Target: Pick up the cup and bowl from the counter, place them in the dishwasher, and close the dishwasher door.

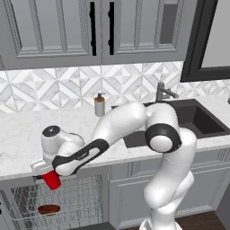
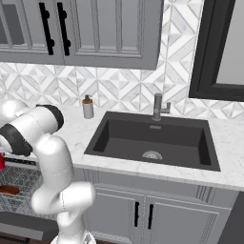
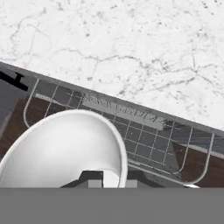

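My fingers are pinched on the cup (image 1: 52, 180), one tip inside its wall and one outside as far as the hand view lets me tell; there the white rim and hollow of the cup (image 3: 65, 148) curve up right against my gripper (image 3: 107, 180), and nothing lies inside it. In the left base view my gripper (image 1: 45, 173) hangs just in front of the counter (image 1: 27, 139) edge, the red cup tilted and held out over the open dishwasher (image 1: 58, 197). Below it the wire rack (image 1: 85, 193) stands pulled out, and the bowl (image 1: 49, 209) already rests on the rack floor, low and a little to the left of the cup, well apart from it. In the right base view the bowl (image 2: 8, 190) shows as a brown sliver in the rack (image 2: 19, 183) at the far left, behind my arm, with a bit of red cup (image 2: 1, 161) at the picture's edge above it. The rest of the rack beside the bowl is bare wire, with open grid to the right of it. In the hand view the counter (image 3: 131, 48) edge runs slantwise just above the cup, so I sit above counter height, just in front of its edge. Farther along the counter a soap bottle (image 1: 99, 104) stands near the backsplash, then the black sink (image 2: 152, 140) with its faucet (image 2: 158, 107), both well clear of my hand.
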### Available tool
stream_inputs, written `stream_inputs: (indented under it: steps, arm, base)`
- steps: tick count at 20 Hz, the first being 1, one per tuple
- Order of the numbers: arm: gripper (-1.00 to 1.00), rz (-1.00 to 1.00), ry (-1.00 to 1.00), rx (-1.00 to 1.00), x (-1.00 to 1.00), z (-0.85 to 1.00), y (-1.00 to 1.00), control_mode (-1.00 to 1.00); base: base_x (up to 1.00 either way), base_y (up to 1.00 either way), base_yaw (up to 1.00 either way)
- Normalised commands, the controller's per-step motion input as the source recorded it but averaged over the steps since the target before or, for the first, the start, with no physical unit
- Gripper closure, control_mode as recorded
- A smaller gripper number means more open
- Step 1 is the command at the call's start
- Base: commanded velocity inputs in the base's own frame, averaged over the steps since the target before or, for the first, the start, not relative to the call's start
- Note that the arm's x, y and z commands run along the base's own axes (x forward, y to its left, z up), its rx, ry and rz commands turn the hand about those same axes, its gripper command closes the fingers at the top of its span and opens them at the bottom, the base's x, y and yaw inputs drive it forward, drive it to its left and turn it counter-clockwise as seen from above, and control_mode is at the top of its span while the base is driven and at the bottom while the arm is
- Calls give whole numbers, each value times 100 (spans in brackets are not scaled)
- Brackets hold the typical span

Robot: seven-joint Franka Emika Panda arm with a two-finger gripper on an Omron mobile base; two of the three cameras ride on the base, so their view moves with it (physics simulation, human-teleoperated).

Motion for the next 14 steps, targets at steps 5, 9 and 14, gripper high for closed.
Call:
stream_inputs:
  steps: [5,9,14]
  arm:
    - [100,-4,-3,-9,-42,-99,0,-100]
    - [100,-6,-12,-1,-3,-66,0,-100]
    - [100,-8,-11,-8,0,-32,5,-100]
  base:
    - [0,0,0]
    - [0,0,0]
    - [0,0,0]
